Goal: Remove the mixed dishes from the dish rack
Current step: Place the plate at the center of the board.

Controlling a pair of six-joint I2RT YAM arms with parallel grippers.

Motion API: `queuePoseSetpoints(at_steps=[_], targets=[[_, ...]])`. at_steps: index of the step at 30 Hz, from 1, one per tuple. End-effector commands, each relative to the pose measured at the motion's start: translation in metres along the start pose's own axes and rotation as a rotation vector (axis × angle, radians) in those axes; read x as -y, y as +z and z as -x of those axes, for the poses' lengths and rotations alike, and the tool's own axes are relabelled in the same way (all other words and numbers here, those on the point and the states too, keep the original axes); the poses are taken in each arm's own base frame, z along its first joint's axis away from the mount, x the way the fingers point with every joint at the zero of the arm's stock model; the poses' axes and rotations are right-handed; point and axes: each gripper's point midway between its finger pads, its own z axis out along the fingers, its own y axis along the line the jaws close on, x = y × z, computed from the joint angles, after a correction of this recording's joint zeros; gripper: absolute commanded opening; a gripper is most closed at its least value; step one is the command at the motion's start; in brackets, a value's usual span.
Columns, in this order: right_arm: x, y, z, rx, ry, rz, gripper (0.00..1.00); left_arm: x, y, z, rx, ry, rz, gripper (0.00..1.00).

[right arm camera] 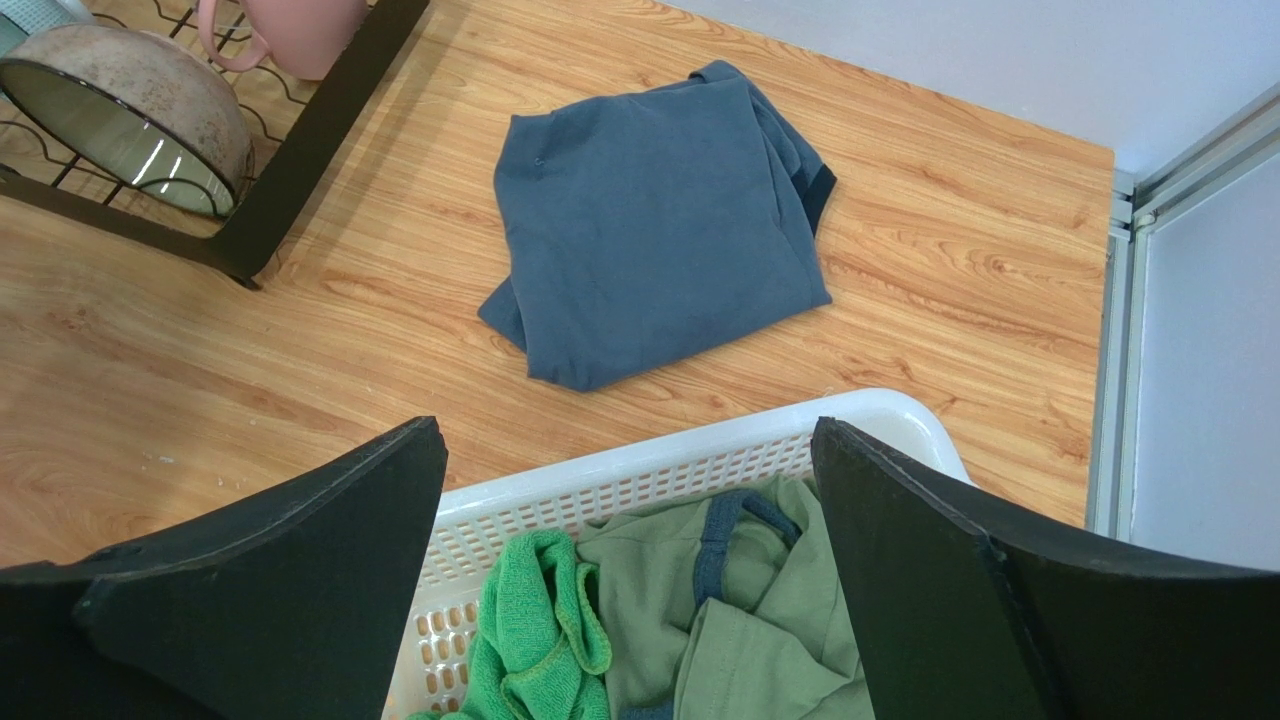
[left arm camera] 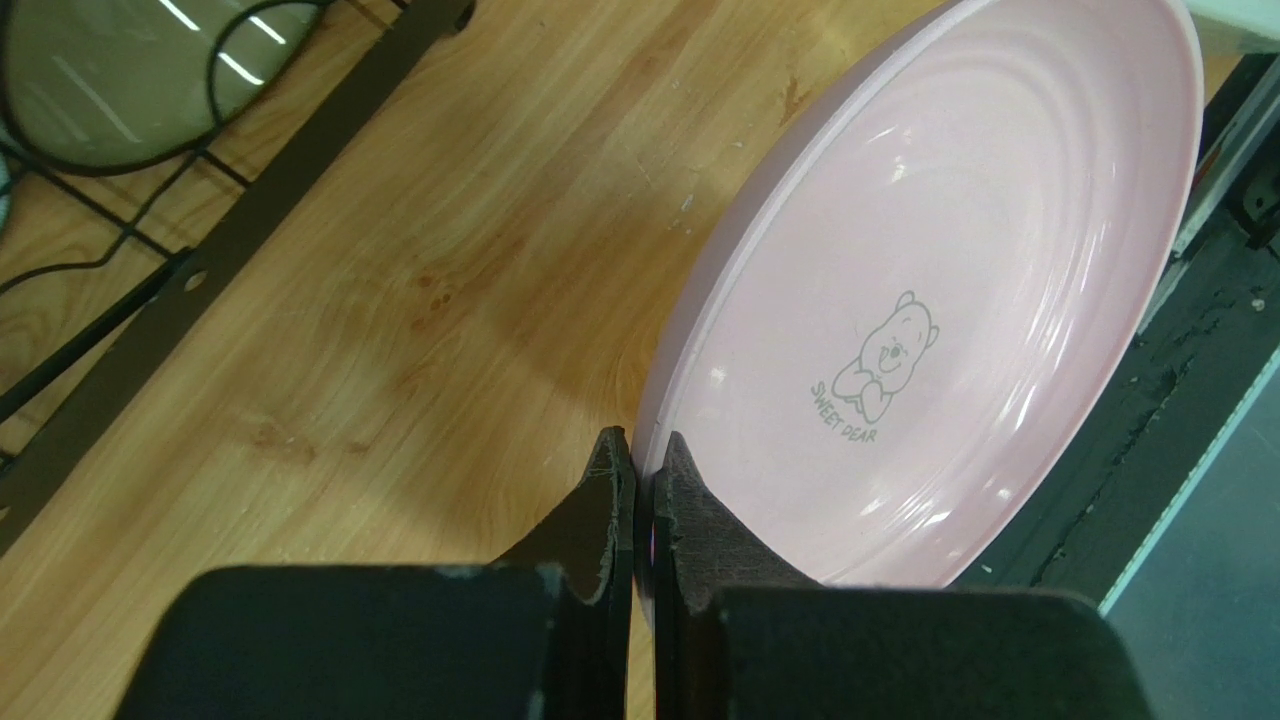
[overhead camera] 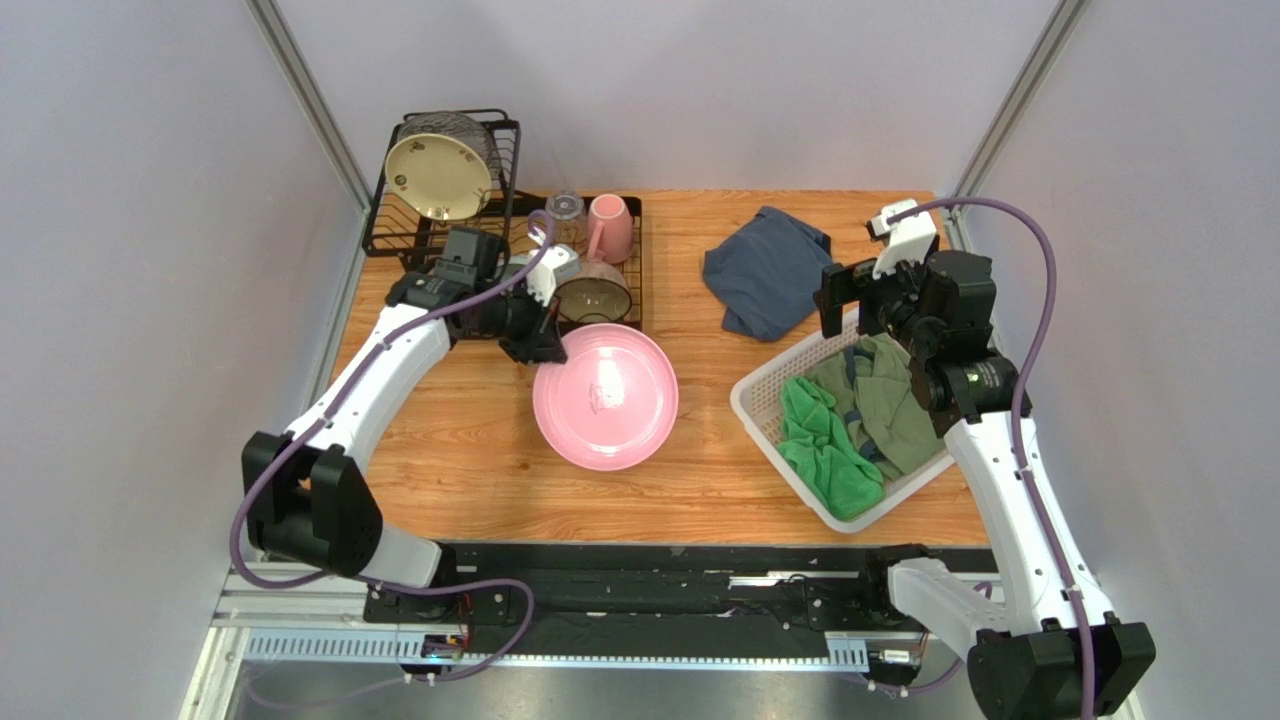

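Pinches the rack-side rim of the large pink plate (left arm camera: 932,300) with the left claw (left arm camera: 639,465), clamped fully shut. Lies just in front of the dish rack (left arm camera: 241,240), out of it, spreading from the claw away from the rack; resting on the counter (overhead camera: 451,450) or slightly lifted, cannot tell. Leaves the right claw (right arm camera: 628,450) wide open, empty, well right of the rack.

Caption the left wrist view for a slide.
Left hand shut on the rim of the pink plate, wooden table and dish rack beyond.

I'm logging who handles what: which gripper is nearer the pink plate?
Left. The left gripper is shut on the rim of the pink plate; the right gripper hangs open over the white basket, well apart from the plate.
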Motion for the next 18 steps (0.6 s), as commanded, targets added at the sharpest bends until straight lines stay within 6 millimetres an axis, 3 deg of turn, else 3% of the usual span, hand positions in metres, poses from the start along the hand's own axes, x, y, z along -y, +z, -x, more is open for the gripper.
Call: queuePoseSetpoints(at_steps=[1,9,18], targets=[[0.002,-0.005,0.023,0.057,-0.014,-0.007,0.99,-0.002,0.026,0.006,0.003,0.01,-0.008,0.0],[0.001,-0.003,0.021,0.051,-0.015,0.002,1.0,-0.015,0.076,-0.011,-0.099,0.003,-0.029,0.0],[0.002,-0.002,0.019,0.044,-0.025,-0.002,1.0,-0.014,0.113,-0.023,-0.153,0.015,-0.048,0.0]])
